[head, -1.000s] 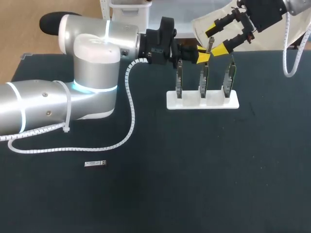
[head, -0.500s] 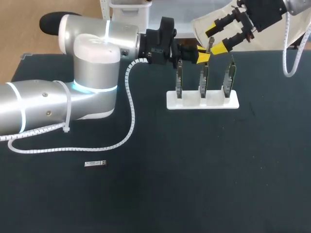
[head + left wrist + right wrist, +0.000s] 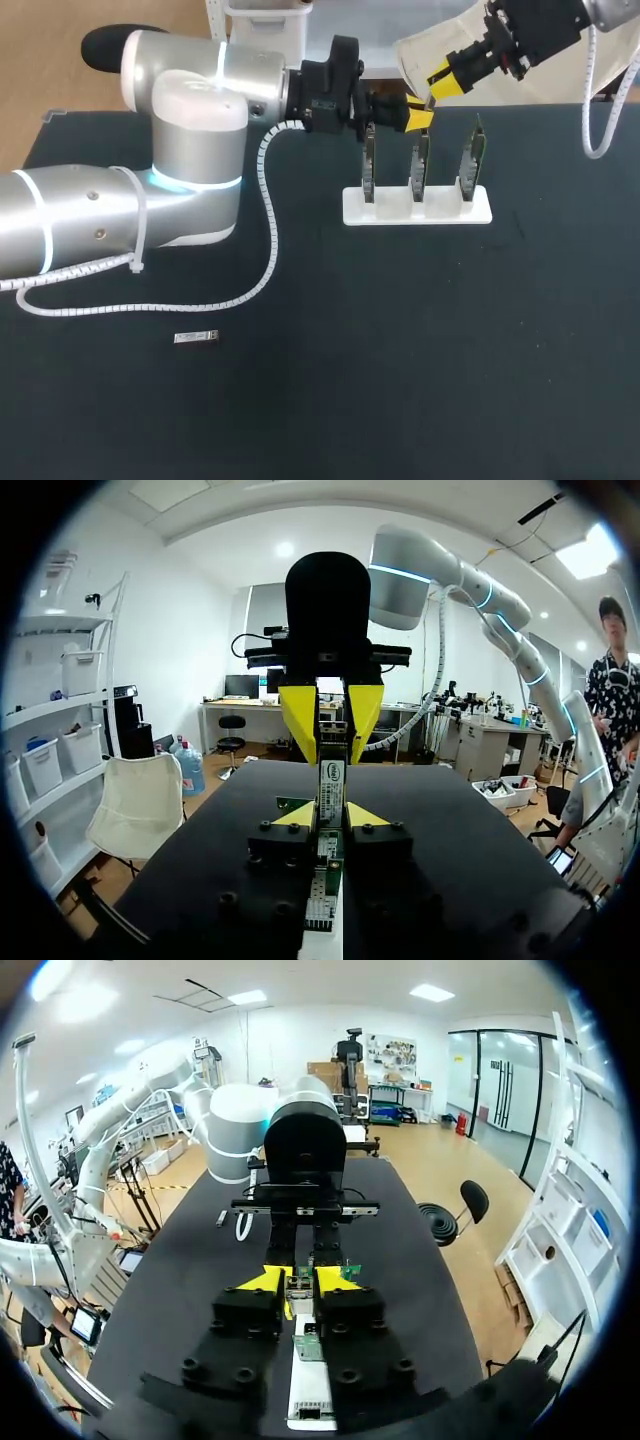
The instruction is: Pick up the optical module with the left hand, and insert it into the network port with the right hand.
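Left fingers (image 3: pixel 368 818) grip and right fingers (image 3: pixel 297 715) close on optical module (image 3: pixel 331 780) head-on

Head overhead; opposed close wrist views share module (image 3: pixel 331 778).

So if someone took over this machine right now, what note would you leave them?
Left end effector: shut on the optical module, above the white stand of upright cards.
Right end effector: closing on the same module's far end.
A second module lies on the table.
Done: pick-up, left holding.
Left to do: left lets go, right inserts it; I cannot make out the port.
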Tool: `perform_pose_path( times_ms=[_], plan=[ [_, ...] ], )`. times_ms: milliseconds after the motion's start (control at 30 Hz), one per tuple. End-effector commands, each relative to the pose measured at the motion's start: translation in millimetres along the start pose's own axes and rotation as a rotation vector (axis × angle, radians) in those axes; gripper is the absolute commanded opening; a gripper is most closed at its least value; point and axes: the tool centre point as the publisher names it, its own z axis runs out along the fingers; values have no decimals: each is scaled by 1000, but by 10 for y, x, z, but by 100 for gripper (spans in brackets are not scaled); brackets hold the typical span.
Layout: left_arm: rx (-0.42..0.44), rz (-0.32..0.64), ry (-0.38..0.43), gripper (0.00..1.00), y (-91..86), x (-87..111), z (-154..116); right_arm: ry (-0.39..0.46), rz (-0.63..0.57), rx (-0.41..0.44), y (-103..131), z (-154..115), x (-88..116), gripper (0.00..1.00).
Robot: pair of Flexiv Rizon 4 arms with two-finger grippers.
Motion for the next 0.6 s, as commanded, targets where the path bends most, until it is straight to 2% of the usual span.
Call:
perform_pose_path(
  times_ms=[33, 300, 333, 367, 600],
  plan=[
    [-7, 0, 0, 0, 1, -1, -8, 1, -3, -6, 15, 7, 2, 0],
    [-7, 0, 0, 0, 1, -1, -8, 3, -7, -7, 13, 6, 3, 0],
    [-7, 0, 0, 22, 1, -1, -8, 4, -8, -8, 13, 6, 3, 0],
    [-7, 0, 0, 100, 1, -1, -8, 3, -8, -8, 13, 6, 1, 0],
    [-7, 0, 0, 100, 1, -1, -8, 2, -11, -6, 5, 8, -7, 0]
  ],
)
